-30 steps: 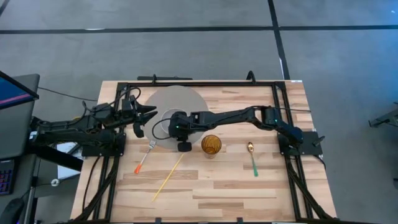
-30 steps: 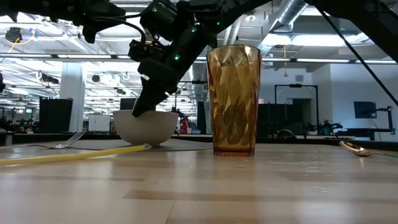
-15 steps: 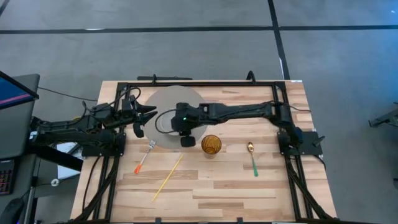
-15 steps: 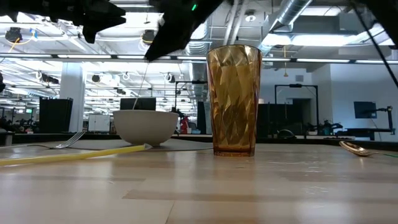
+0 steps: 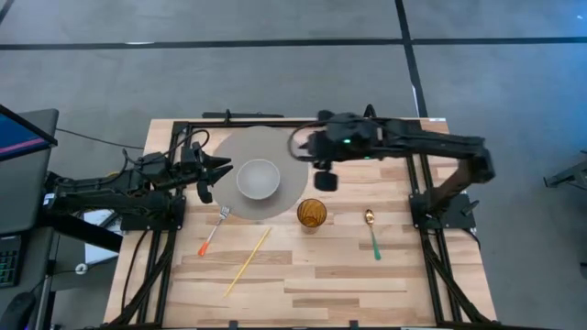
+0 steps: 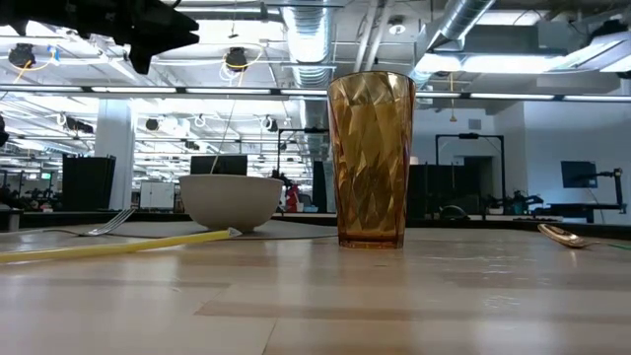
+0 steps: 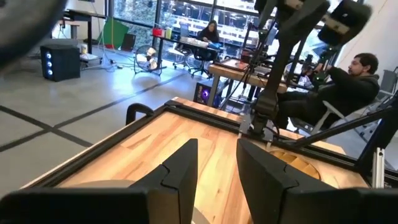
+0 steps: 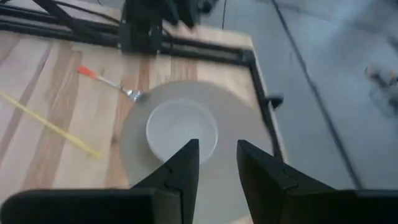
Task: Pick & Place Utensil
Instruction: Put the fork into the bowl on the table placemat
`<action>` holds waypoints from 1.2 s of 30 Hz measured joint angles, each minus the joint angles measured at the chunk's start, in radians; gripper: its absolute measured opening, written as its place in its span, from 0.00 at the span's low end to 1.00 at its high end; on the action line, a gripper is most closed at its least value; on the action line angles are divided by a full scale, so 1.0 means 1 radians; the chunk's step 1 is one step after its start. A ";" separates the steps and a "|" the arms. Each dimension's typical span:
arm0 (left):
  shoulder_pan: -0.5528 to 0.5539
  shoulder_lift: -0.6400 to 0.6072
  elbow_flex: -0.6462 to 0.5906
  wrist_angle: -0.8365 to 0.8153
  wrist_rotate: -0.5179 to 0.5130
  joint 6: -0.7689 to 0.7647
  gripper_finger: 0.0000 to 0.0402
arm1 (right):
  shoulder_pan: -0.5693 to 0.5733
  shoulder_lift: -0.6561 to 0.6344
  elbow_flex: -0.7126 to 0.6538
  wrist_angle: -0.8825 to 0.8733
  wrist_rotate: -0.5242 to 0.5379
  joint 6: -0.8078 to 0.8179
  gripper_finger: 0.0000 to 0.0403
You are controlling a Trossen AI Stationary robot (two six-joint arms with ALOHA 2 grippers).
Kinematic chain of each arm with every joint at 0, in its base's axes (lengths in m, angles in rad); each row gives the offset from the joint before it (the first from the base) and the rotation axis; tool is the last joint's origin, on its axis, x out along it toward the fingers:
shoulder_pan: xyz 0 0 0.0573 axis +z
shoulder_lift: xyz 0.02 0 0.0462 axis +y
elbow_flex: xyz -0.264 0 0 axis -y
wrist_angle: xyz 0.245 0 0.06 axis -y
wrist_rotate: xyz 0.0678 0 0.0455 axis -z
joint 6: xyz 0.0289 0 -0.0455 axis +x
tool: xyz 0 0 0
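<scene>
A white bowl (image 5: 259, 179) stands on a round grey mat (image 5: 275, 147); it also shows in the right wrist view (image 8: 181, 130) and the low view (image 6: 231, 200). A fork with an orange handle (image 5: 213, 234), a yellow stick (image 5: 248, 261) and a spoon with a green handle (image 5: 372, 234) lie flat on the wooden table. My right gripper (image 8: 217, 155) is open and empty, high above the mat's far right side (image 5: 298, 147). My left gripper (image 5: 215, 170) is open and empty, just left of the bowl.
An amber glass (image 5: 311, 214) stands upright near the mat's near right edge, between the bowl and the spoon. A black frame (image 5: 275, 122) runs round the table's far and side edges. People sit at desks in the room beyond the table (image 7: 348, 81).
My right gripper has risen from the bowl's rim and drawn back up and toward the table's far right, leaving the low view. The bowl stays where it was on the mat.
</scene>
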 joint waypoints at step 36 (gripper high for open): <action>-0.223 0.272 0.071 -0.339 -0.072 -0.153 0.28 | -0.060 -0.337 -0.931 0.781 0.107 0.266 0.25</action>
